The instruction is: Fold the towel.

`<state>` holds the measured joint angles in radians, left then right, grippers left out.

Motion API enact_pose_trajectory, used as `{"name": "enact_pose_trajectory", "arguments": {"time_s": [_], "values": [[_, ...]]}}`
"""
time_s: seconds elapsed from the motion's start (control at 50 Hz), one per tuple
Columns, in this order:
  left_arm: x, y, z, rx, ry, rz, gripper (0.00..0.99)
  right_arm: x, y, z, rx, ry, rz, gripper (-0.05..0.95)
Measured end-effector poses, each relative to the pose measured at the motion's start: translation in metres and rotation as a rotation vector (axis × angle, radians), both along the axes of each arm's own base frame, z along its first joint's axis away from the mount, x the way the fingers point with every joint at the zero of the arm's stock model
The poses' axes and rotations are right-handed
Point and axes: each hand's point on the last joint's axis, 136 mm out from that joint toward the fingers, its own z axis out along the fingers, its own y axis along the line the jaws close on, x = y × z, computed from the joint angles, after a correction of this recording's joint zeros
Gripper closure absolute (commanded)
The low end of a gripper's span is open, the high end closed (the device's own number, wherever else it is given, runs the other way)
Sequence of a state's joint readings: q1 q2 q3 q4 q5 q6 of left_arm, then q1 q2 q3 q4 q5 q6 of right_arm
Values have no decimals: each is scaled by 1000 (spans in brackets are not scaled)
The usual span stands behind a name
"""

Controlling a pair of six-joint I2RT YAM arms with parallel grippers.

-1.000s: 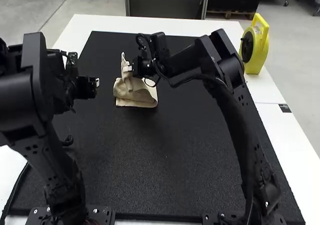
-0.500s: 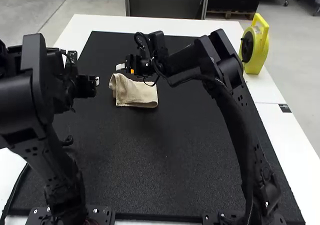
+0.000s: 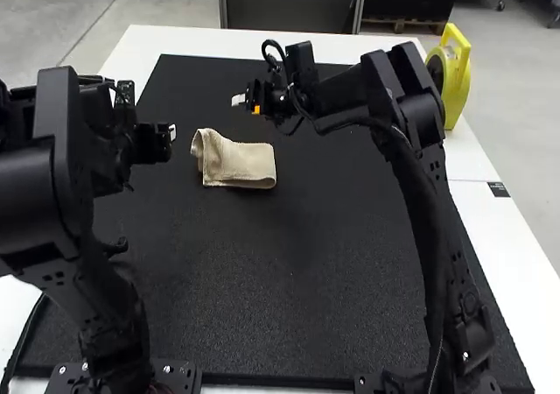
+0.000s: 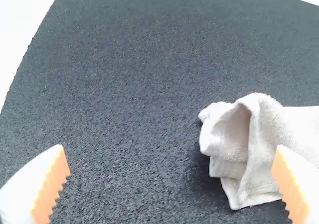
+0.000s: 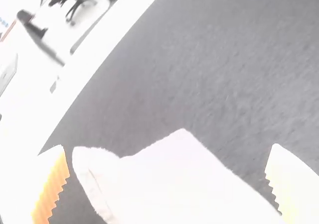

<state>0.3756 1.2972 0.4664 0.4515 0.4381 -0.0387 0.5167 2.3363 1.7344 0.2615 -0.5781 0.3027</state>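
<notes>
cream towel (image 3: 243,164): lies folded on black mat (image 3: 289,280), one end rumpled. left gripper (image 3: 171,133): spread wide, empty. right gripper (image 3: 246,104): likewise.

Fuzzy matt cloth towel (image 3: 241,163), rough-grained matt black mat (image 3: 289,263) (almost like felt), glossy yellow plastic reel (image 3: 457,83)

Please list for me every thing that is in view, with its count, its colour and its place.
Towel: one, cream, loosely folded on the mat, left of its middle.
Mat: one, black, on the table.
Table: one, white, under everything.
Reel-like thing: one, yellow with black, at the table's far right.
Tag: one, black, right table edge.
Arms: two, black, left and right.
Left gripper: one, white with orange pads, open, left of the towel.
Right gripper: one, same colours, open, beyond the towel.
</notes>
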Motion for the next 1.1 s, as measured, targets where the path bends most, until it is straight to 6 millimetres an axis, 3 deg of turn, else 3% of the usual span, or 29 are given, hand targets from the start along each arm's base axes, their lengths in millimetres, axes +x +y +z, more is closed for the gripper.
{"name": "enact_pose_trajectory", "arguments": {"time_s": [0.18, 0.3, 0.62, 0.78, 0.96, 1.1], "values": [[5, -27, 12, -13, -23, -39, 38, 13, -45, 72, 34, -106, -89, -13], [10, -39, 30, -7, -55, -32, 38, 7, -68, 100, 40, -146, -134, -13], [1, -51, 102, 61, -248, 118, 38, -20, -126, 97, -19, -192, -268, -13], [-16, -60, 133, 59, -358, 134, 38, -37, -155, 121, -11, -296, -344, -13], [-33, -62, 134, 55, -405, 144, 38, -62, -182, 150, 16, -399, -401, -13], [-44, -59, 131, 64, -439, 164, 38, -70, -216, 144, 9, -412, -468, -13]]}}
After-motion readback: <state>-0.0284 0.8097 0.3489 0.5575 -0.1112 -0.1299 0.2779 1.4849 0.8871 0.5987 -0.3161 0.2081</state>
